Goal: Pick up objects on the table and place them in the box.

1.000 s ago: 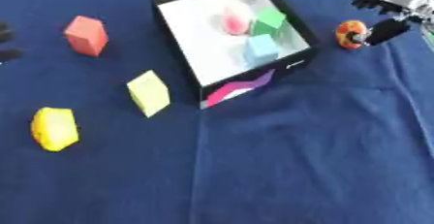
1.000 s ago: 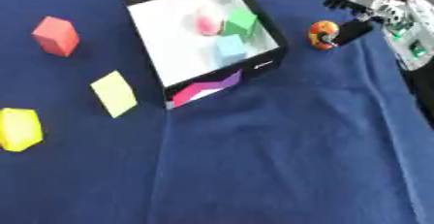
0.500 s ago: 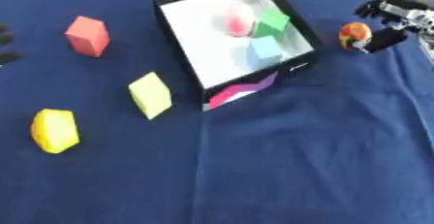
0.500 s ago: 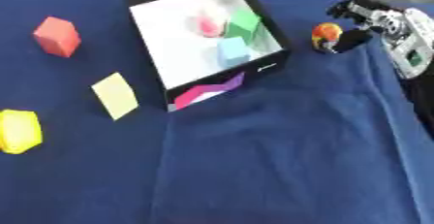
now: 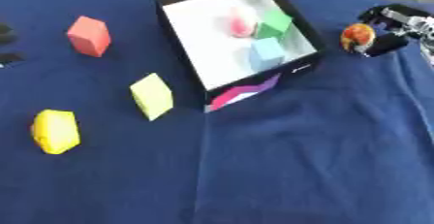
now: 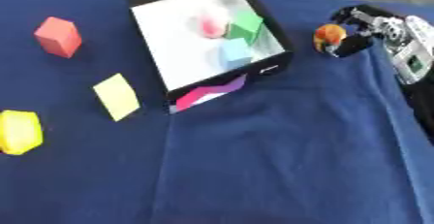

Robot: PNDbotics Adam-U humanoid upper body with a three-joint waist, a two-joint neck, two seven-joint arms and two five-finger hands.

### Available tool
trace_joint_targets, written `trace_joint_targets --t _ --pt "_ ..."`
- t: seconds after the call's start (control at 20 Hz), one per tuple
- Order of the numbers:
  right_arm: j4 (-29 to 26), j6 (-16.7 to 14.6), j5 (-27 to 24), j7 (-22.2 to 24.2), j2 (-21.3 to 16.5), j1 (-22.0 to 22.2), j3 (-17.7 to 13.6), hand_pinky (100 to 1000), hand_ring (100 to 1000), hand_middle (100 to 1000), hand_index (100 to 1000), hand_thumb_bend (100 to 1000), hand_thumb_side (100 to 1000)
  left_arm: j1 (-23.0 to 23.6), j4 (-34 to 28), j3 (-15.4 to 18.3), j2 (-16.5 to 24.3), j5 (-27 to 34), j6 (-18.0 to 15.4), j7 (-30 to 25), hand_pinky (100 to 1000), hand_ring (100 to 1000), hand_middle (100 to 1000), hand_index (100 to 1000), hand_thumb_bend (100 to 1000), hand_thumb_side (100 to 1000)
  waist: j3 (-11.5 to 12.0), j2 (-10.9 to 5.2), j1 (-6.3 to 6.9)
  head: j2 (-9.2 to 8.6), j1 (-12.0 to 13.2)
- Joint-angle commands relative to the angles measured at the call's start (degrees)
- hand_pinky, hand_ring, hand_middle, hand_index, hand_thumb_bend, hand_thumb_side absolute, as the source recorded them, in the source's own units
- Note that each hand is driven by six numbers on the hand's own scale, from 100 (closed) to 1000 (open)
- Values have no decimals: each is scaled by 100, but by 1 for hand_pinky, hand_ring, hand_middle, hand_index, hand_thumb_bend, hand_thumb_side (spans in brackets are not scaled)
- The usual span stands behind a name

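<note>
A black box (image 5: 254, 88) with a white floor lies tilted at the top centre. Inside it are a pink object (image 5: 240, 24), a green block (image 5: 274, 24) and a light blue block (image 5: 267, 53). To the right of the box, my right hand (image 6: 386, 26) is open at an orange-red ball (image 5: 358, 36) close to the blue cloth. Left of the box a red block (image 5: 89, 35), a pale yellow-green block (image 5: 152, 96) and a yellow block (image 5: 55, 131) lie on the cloth. Only dark bits of my left hand (image 5: 7, 58) show at the left edge.
A blue cloth (image 5: 297, 160) covers the table, with open room across the near half. My right arm's white and black forearm (image 6: 411, 58) runs along the right edge.
My right hand has come down and is open at the ball, which has stayed in place. The blocks and the box have not moved.
</note>
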Motion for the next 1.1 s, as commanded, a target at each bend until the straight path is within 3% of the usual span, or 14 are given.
trace_joint_targets --t 0.05,0.2,0.4,0.7,0.85,1.1 --pt "31 103 43 -16 -195 -50 -49 846 898 757 846 307 216 -71 -113 -7 105 -22 -10 -28 702 759 674 747 100 740 -10 -13 -45 -63 -13" --pt "-6 183 9 -78 -200 -64 -43 823 858 664 774 289 191 -58 -107 -7 113 -27 -4 -54 702 760 675 747 100 741 -29 -25 -46 -31 13" --pt "-114 171 -93 -271 -202 -87 -12 797 804 611 722 247 111 -43 -104 -1 125 -28 -5 -66 702 760 675 747 100 739 -52 -54 -50 -10 28" --pt "-253 1 -277 -401 -214 -100 72 778 759 593 707 260 100 -18 -80 -1 135 -17 4 -83 703 762 676 746 100 741 -78 -98 -51 15 26" --pt "-334 -92 -417 -367 -217 -104 106 792 758 579 696 206 100 -4 -77 3 132 -9 1 -86 703 762 677 746 100 740 -85 -122 -46 30 34" --pt "-543 -118 -500 -405 -250 -118 195 783 744 570 691 237 100 22 -73 16 136 -1 -6 -75 704 763 676 746 100 737 -121 -180 -34 57 57"
